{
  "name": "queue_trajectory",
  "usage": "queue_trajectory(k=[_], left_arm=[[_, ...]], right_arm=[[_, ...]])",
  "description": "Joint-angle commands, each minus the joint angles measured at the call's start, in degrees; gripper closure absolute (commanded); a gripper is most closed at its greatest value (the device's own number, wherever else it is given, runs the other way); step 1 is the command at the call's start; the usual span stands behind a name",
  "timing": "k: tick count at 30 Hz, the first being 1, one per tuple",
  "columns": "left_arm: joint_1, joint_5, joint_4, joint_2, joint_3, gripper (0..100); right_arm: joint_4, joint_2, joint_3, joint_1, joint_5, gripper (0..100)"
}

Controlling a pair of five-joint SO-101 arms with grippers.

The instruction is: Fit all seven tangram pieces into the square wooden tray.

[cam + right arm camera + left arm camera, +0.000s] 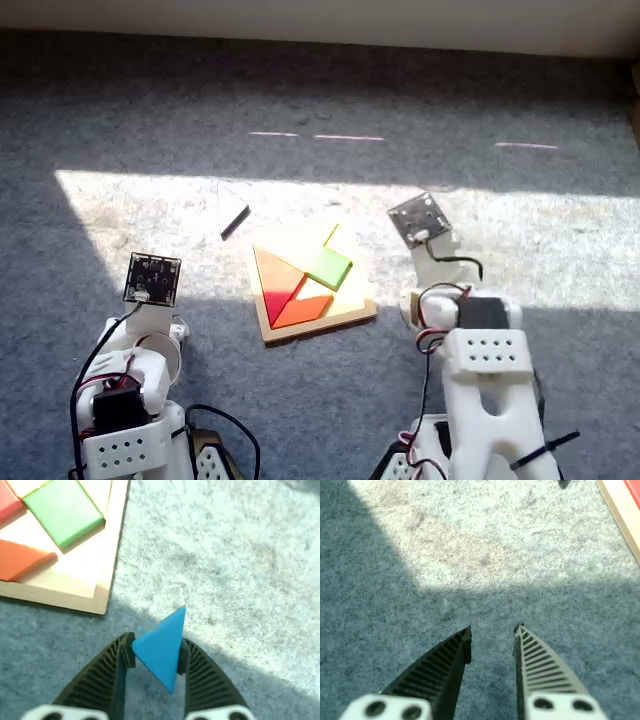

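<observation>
The square wooden tray (pixel 318 322) lies near the middle of the grey-covered desk (pixel 500 120), half in a band of sunlight. Inside it a red triangle (pixel 273 283) sits toward 9 o'clock, an orange piece (pixel 303 311) toward 6 o'clock and a green square (pixel 329 267) near the centre, tilted against the tray's sides. Washed-out yellowish wood (pixel 347 245) fills the 1 o'clock corner, and a strip of bare tray floor shows between the green square and the orange piece. The right arm (pixel 482 362) stands at about 3 o'clock of the tray. Its right claw (pixel 155 645) is clenched on a blue triangle (pixel 161 652), one corner of which pokes out past the fingertips, and holds it over the desk near the tray's outer rim (pixel 109 575), apart from it. The left arm (pixel 128 400) stands at about 8 o'clock of the tray, and its left claw (pixel 493 629) is released, fingers spread over shaded desk with nothing between them. A pale loose piece (pixel 232 210), its colour lost in the glare, lies on the desk at 11 o'clock of the tray.
</observation>
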Motion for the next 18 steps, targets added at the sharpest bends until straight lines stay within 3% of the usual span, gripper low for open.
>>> queue_trajectory(k=[1, 11, 18], left_arm=[[-0.7, -0.4, -1.1, -2.6, -0.2, 85], [-0.7, -0.4, -1.1, -2.6, -0.2, 85], [-0.8, -0.4, -1.1, -2.6, -0.2, 85]], right_arm=[[0.2, -1.5, -4.0, -6.5, -6.2, 99.3], [0.7, 12.6, -16.4, -19.0, -21.4, 99.3], [0.7, 22.5, -24.1, -23.8, -34.3, 99.3]])
